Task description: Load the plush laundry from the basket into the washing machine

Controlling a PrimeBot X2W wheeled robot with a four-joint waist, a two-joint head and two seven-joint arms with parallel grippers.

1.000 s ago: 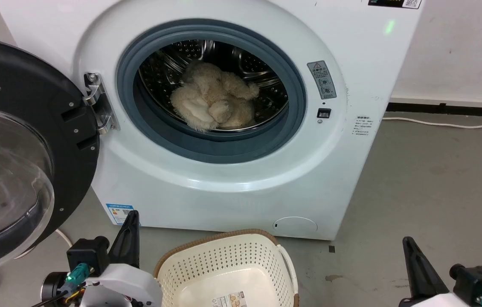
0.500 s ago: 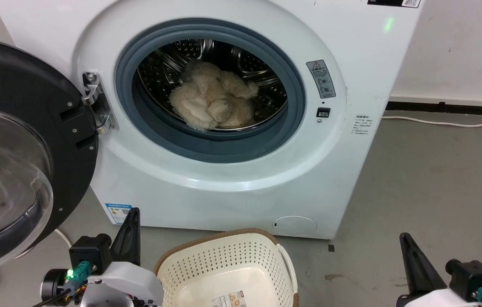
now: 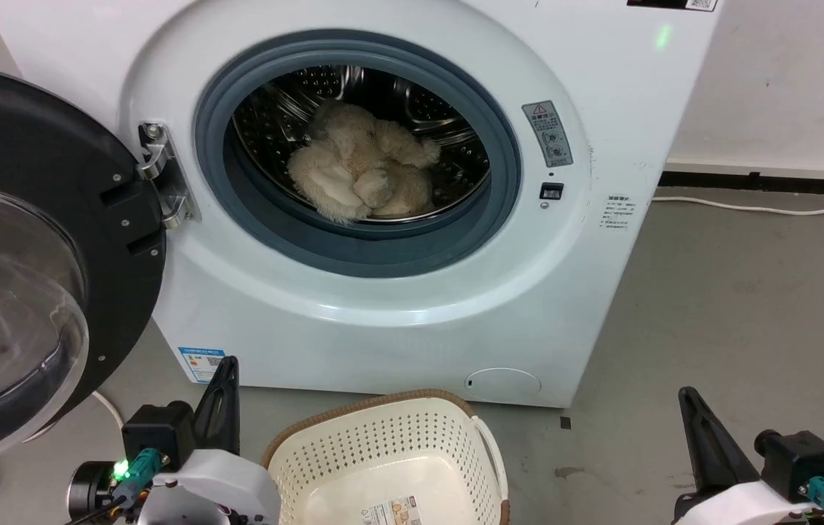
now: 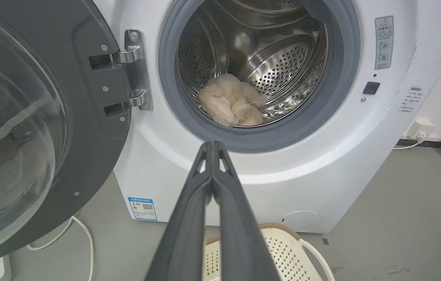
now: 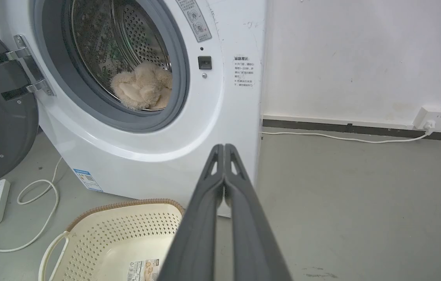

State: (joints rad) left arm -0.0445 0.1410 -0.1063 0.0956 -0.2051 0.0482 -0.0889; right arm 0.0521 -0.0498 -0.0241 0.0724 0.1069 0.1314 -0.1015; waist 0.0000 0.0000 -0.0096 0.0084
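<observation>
The right tool [image 5: 224, 146] was closed, its two dark fingers pressed together with nothing between them. Ahead and to its left stood the washing machine [image 5: 205, 125], its door [image 5: 2, 128] swung open at far left. The plush laundry [image 5: 142, 86] lay low in the drum. The basket [image 5: 127, 203] sat on the floor [image 5: 361, 195] just left of the fingers, a sticker [image 5: 144, 270] on its bottom. A white cable [image 5: 341, 137] ran along the wall to the right.
</observation>
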